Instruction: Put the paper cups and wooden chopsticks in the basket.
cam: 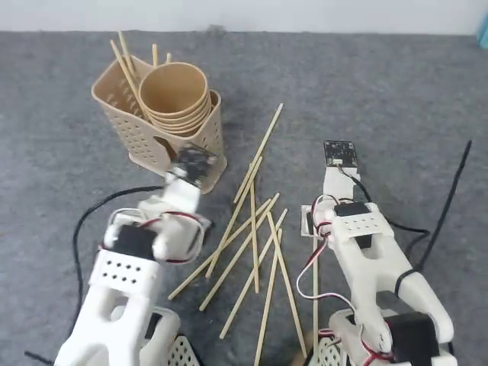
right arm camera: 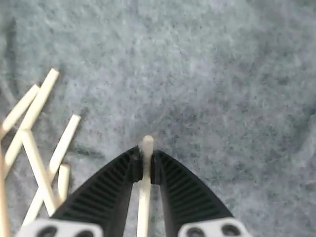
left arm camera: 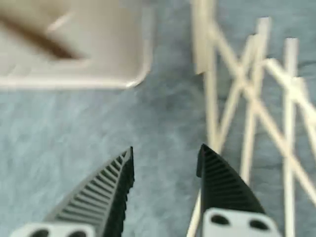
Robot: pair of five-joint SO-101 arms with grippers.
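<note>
Grey, felt-like cloth covers the counter (cam: 412, 91) right across. Nearest us the two white arms rise from its near edge, with black cables (cam: 76, 236) trailing off beside them. The right pincer (right arm camera: 146, 165) is clamped on one chopstick (right arm camera: 143, 202), whose tip pokes just past the pincer's end; in the high view that stick runs straight back alongside the right arm. The left pincer (left arm camera: 168, 154) stands apart with nothing between its two halves. It hangs over bare cloth just beside the loose chopsticks (cam: 255, 229), which lie crossed in a scattered heap between the two arms. Beyond the left arm we see the beige perforated basket (cam: 130, 141) standing upright on the cloth, close to the left pincer. Inside it sits a nested stack of paper cups (cam: 174, 90), and a few more sticks (cam: 122, 52) lean up out of its far-left corner. Farthest off, a pale wall (cam: 229, 14) borders the counter.
</note>
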